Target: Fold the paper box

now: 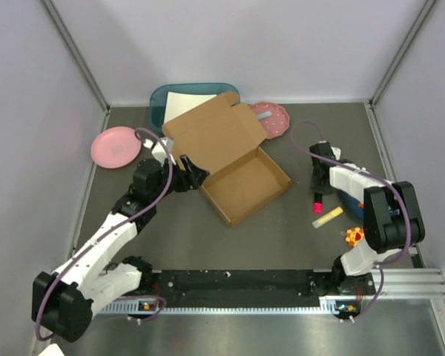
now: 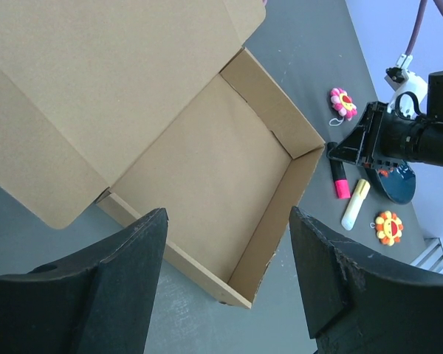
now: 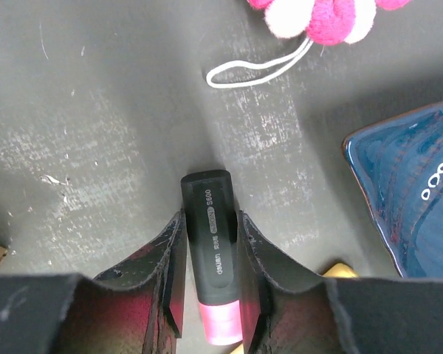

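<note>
The paper box [image 1: 230,159] is found mid-table, a little to the far side. Its shallow tray is already walled up and its broad lid is thrown back open toward the far left, where the teal bin [image 1: 159,104] is nearly met. The lid remains to be brought over and tucked. The corrugated board is judged light and stiff, likely to bend only along its scored creases and to skate across the table if pushed from one side alone. The lid's free edge or one of its corner flaps is judged the best place for a pinch, with a tray wall pinned by the other arm. The left gripper [image 1: 196,172] is held just off the box's near-left corner, its jaws spread wide with nothing between them; in its wrist view the open tray is framed between them. The right gripper [image 1: 318,194] is kept well apart to the right, clamped onto the pink highlighter [image 3: 210,251], whose black barrel is squeezed from both sides. No contact with the box is made by it.
</note>
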Tool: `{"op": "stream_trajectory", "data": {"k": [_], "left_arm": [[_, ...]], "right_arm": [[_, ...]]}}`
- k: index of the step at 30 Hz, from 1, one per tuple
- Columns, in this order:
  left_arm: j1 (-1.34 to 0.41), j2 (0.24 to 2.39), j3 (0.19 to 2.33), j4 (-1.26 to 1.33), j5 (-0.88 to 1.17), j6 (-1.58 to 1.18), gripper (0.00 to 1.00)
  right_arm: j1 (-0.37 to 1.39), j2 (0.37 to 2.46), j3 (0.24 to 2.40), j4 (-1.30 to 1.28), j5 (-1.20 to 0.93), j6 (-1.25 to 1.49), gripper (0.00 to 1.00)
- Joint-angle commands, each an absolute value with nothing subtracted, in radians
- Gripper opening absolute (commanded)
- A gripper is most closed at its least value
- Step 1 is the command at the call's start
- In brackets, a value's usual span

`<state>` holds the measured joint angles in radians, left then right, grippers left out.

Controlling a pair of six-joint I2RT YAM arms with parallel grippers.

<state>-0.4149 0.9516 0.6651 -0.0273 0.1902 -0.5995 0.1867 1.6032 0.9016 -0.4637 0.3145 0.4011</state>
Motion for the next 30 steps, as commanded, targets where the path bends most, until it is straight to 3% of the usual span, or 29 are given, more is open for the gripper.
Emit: {"op": "stream_trajectory", "data": {"k": [1,6,13,19,30], "left_arm": [[-0.416,0.954,0.670,0.005,0.189,-0.586,0.72],[-0.416,0.960,0.678,0.005,0.172,-0.577,0.72],[-0.416,0.973,0.695,0.005,0.141,-0.569,0.72],[-0.416,0.976,0.709,-0.023,0.143,-0.581,0.72],[-0.416,0.950,0.729,-0.069,0.109,-0.588,0.72]], "right_arm": [[0.183,1.519,0.859,-0.466,0.310,0.436,0.17],[0.198,1.260,0.870,-0.511,0.287,0.446,0.13],[0.304,1.123,1.074,-0.640,0.256,0.460,0.12],[0.501,1.297,1.242,-0.608,0.170,0.495,0.13],[0.571,1.684,1.463,-0.532,0.057,0.526,0.13]]}}
